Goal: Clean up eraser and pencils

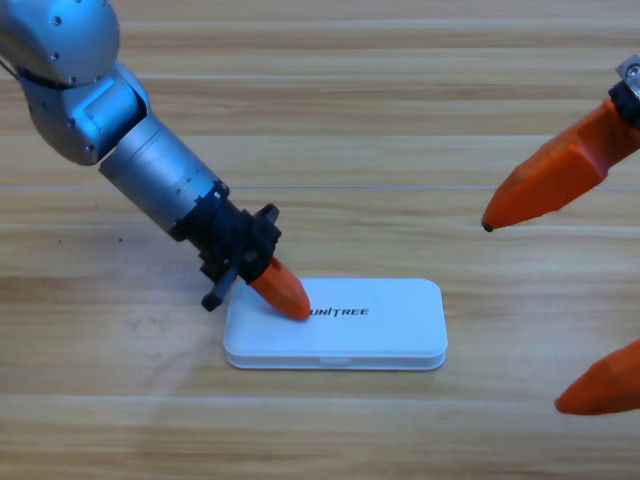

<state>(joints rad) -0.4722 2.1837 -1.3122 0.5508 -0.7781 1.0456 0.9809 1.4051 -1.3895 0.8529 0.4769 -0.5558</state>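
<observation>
The white UNITREE case (380, 325) lies flat with its lid down in the lower middle of the table. My left gripper (292, 303) comes in from the upper left, shut, and its orange tip rests on the left end of the case's lid. My right gripper (522, 316) waits at the right edge, open wide, with one jaw above and one below and nothing between them. The eraser and the pencils are out of view.
Bare wooden table (400, 120) surrounds the case on all sides. The left arm's grey body (150, 160) slants across the upper left.
</observation>
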